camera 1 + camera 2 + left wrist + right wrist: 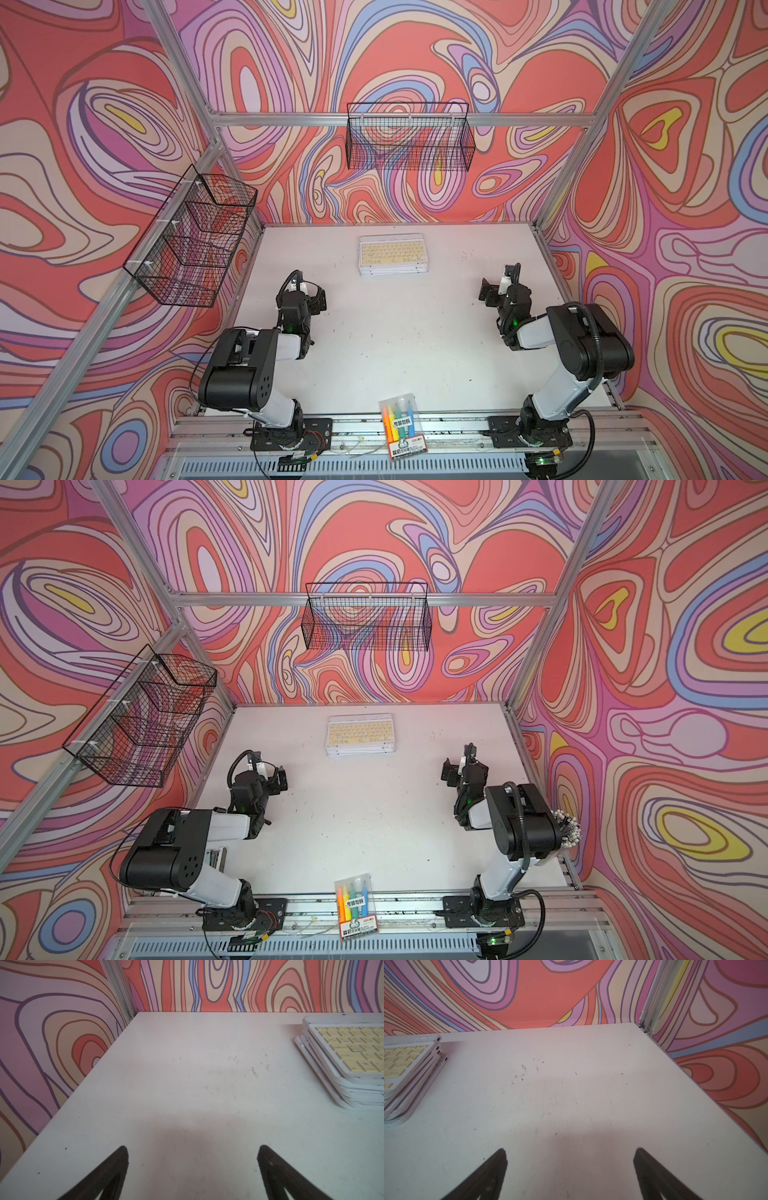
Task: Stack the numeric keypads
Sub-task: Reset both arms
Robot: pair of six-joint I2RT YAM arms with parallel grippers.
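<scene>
Left wrist view: numeric keypads (351,1057) stacked, yellow topmost, fingers (104,1176) apart.

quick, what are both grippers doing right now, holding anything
left gripper: open, holding nothing
right gripper: open, holding nothing

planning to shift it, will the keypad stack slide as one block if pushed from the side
Probably not: the keypad stack sits staggered, so layers likely slip apart. Frames look smooth and hard, probably slippery. Low and flat, it seems unlikely to tip.
</scene>
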